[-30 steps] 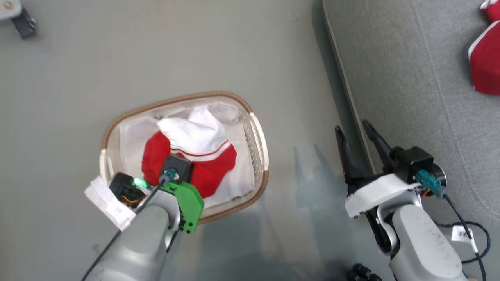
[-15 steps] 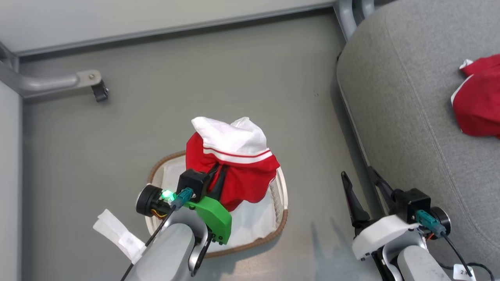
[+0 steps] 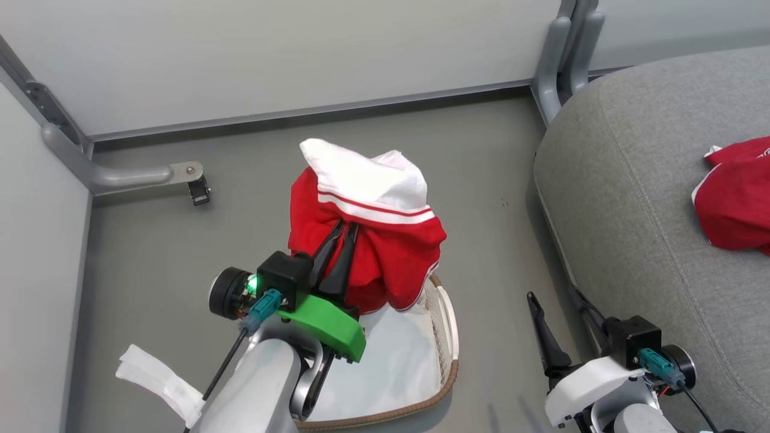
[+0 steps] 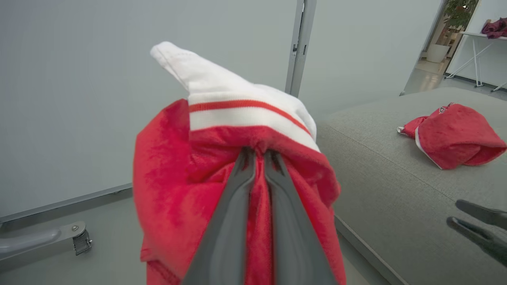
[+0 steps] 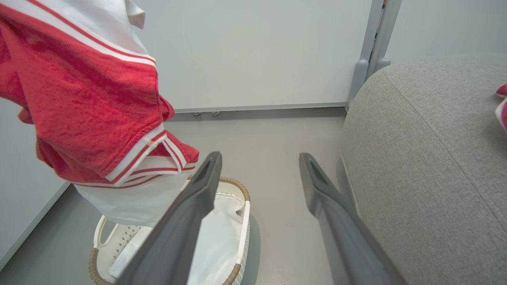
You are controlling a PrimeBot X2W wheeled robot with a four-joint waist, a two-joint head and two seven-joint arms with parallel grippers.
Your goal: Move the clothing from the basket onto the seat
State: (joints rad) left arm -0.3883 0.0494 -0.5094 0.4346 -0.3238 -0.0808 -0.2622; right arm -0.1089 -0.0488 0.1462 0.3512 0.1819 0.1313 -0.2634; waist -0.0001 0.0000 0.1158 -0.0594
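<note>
Clothing (image 3: 373, 252) pinched in my left gripper (image 3: 348, 227), fingers closed, hanging above basket (image 3: 452, 370); my right gripper (image 5: 259, 156) gapes empty beside seat (image 3: 631, 210), where another red garment (image 3: 734, 204) lies; forearm tag (image 3: 159, 376) unreadable.

Clothing (image 3: 391, 258) bright red with white stripes and white trim; basket (image 3: 447, 337) white, perforated, with brown woven rim; liner (image 3: 397, 361) plain white; seat (image 3: 631, 210) grey weave; floor (image 3: 180, 252) plain grey.

**Left arm gripping, right arm open**

The left gripper (image 3: 348, 227) is pinching its two dark fingers together on the clothing (image 3: 385, 252), pointing up and away from the grey left forearm (image 3: 252, 391). The right gripper (image 5: 260, 156) is holding its fingers spread wide, gripping nothing, sitting low at the robot's right.
</note>
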